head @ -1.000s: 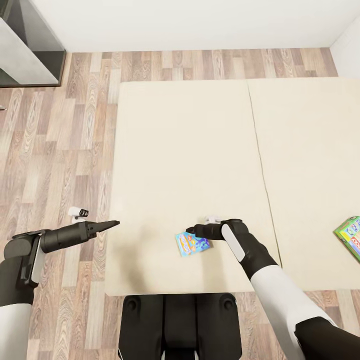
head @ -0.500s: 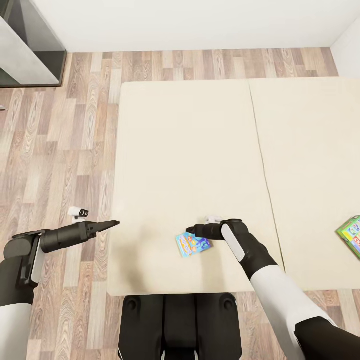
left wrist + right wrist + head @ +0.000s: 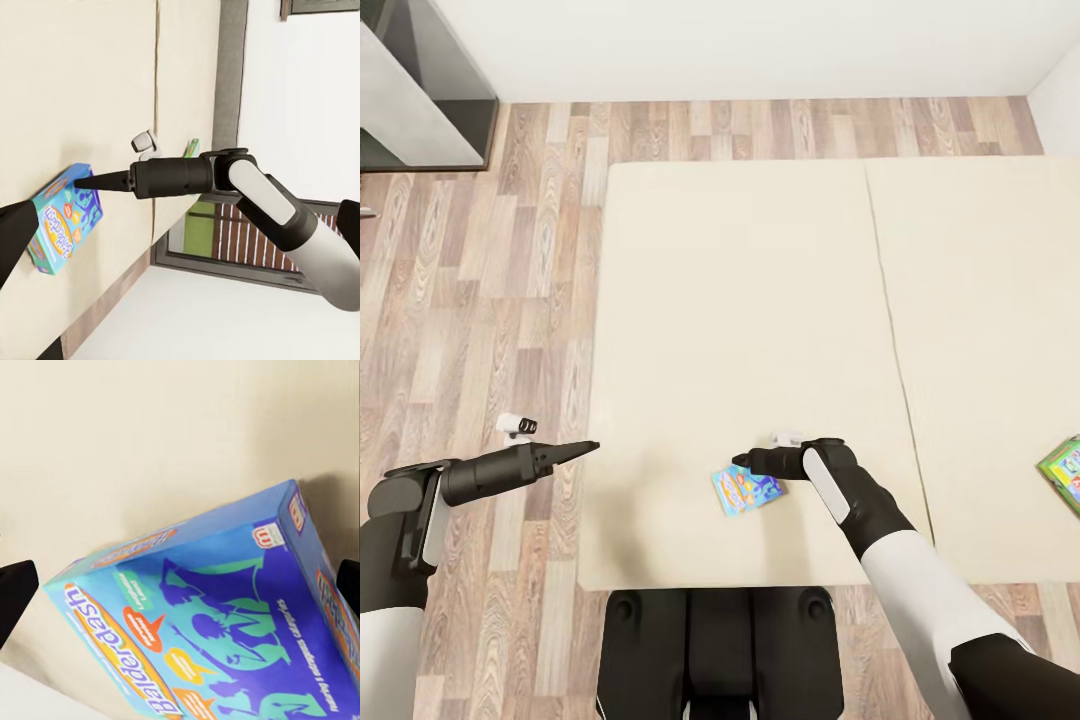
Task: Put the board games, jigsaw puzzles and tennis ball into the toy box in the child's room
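Hovering the right end effector point(image 3: 742, 463), fingers spread wide and empty, over the blue Balderdash board game point(image 3: 745, 488) near the bed point(image 3: 740, 300) edge; next it should drop and clamp the box.

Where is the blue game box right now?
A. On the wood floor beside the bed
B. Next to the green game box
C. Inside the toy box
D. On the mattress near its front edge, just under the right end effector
D: the blue game box lies on the beige mattress, under the right end effector, far from the green box.
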Motion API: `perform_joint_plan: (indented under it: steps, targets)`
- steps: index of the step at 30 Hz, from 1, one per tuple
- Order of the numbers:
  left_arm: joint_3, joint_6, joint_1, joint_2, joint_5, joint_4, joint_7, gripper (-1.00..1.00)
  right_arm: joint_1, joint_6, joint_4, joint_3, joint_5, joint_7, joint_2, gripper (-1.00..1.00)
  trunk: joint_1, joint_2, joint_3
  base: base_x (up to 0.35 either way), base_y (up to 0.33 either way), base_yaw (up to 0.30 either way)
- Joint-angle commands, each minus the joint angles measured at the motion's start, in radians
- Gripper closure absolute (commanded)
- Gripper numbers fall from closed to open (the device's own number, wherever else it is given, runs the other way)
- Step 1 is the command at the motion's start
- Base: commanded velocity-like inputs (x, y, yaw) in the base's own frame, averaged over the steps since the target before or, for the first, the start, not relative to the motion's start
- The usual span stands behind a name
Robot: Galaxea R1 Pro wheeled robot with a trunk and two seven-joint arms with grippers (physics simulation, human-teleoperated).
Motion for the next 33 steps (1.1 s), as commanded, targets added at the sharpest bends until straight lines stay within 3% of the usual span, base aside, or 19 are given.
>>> perform_joint_plan:
  steps: [1, 22, 33]
  targets:
    - [0.0, 0.011, 0.0, 0.0, -0.001, 0.0, -0.004, -1.0, 0.0, 0.004, -0.001, -0.001, 0.007, 0.006, 0.0, -1.0, 0.001, -0.002, -0.001, 0.0, 0.086, 0.007]
    - [0.0, 0.011, 0.0, 0.0, -0.001, 0.001, -0.004, -1.0, 0.0, 0.004, -0.001, -0.002, 0.007, 0.006, 0.0, -1.0, 0.001, -0.002, -0.001, 0.0, 0.07, 0.001]
    - [0.001, 0.011, 0.0, 0.0, -0.001, 0.001, -0.004, -1.0, 0.0, 0.003, -0.001, -0.002, 0.007, 0.006, 0.0, -1.0, 0.001, -0.002, -0.001, 0.0, 0.162, 0.0]
